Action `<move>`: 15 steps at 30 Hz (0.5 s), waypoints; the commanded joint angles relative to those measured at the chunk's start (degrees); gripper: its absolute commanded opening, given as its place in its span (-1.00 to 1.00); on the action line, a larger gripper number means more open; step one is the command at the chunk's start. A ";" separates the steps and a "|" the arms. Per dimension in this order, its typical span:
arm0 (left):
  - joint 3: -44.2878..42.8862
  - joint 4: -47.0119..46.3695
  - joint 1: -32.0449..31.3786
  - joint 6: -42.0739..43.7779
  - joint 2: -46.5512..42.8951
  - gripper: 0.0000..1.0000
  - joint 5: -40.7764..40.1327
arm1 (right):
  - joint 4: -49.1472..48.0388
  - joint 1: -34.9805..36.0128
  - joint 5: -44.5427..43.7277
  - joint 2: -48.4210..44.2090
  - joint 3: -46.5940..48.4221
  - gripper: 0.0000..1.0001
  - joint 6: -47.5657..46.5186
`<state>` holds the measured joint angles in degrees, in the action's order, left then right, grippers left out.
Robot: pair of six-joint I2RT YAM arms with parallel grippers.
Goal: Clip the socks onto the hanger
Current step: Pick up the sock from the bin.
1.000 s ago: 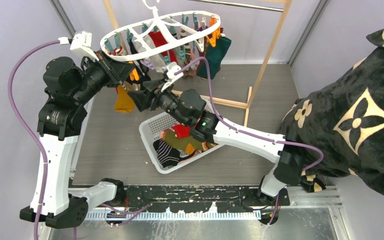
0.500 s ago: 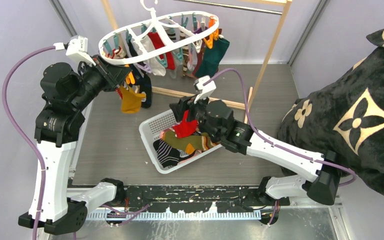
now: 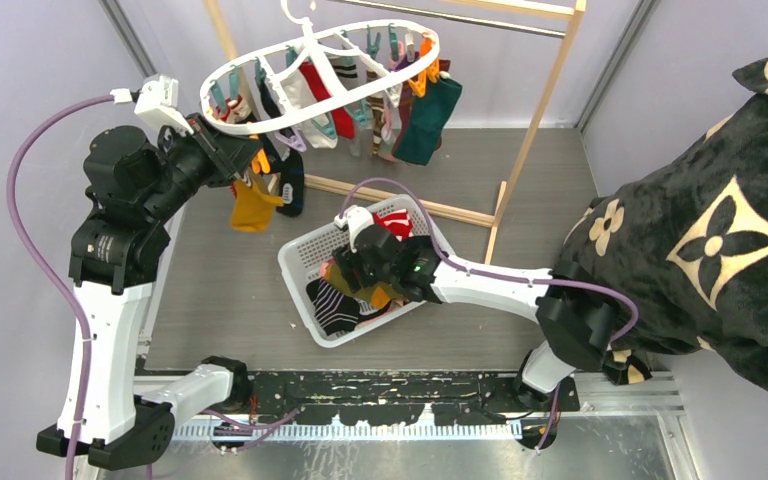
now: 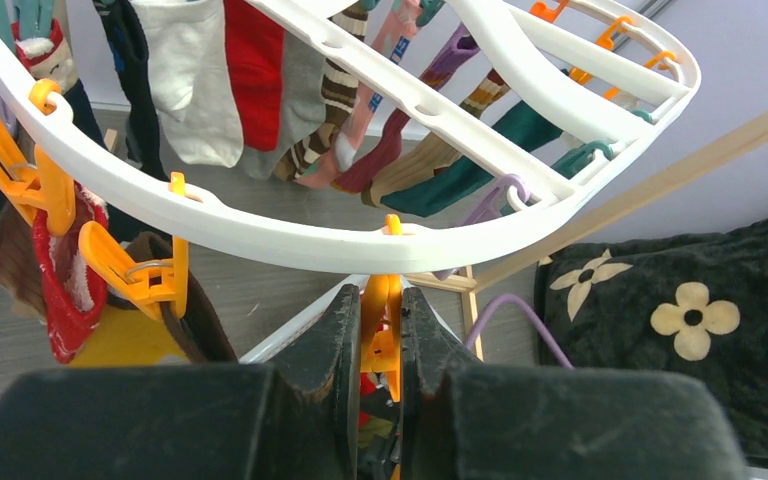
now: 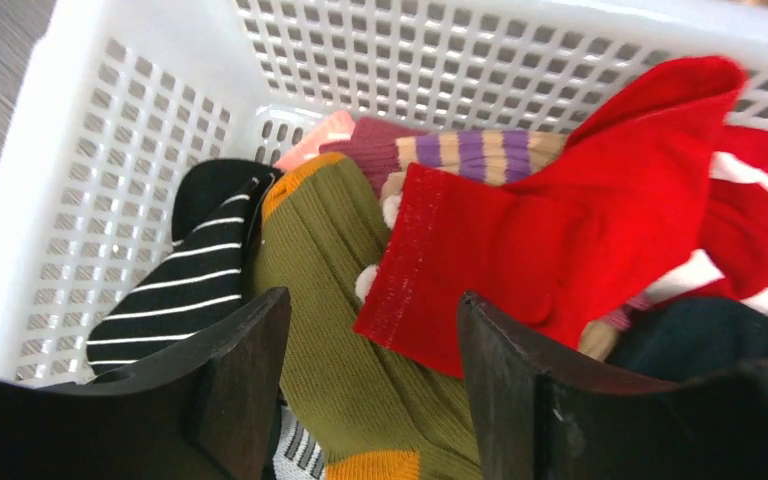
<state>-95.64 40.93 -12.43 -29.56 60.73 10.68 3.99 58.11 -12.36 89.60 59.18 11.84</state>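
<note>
L gripper (image 4: pixel 380 300): clamped on orange peg (image 4: pixel 381 338) under hanger (image 4: pixel 310 240), lower centre. R gripper (image 5: pixel 370 305): jaws apart over socks (image 5: pixel 580 230), basket (image 5: pixel 110 150).

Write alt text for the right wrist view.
The right gripper, jaws open, hovers over a white mesh basket of socks, its fingers framing the cuff of a red sock. An olive sock and a black-and-white striped sock lie beside it.
</note>
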 commanded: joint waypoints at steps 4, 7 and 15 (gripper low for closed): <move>-0.34 2.66 0.21 0.70 -0.32 -0.96 -2.24 | -0.93 -0.79 4.06 2.23 2.45 0.23 -3.53; -0.11 2.54 0.21 0.61 -0.30 -0.97 -2.33 | -1.22 -1.25 4.27 2.25 1.18 0.16 -3.57; -0.14 2.49 0.21 0.60 -0.16 -0.97 -2.55 | -0.93 -3.95 4.41 1.48 0.90 -0.30 -2.53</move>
<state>-95.64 41.19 -12.43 -29.56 60.75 10.48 4.97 55.57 -8.43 92.73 59.64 9.04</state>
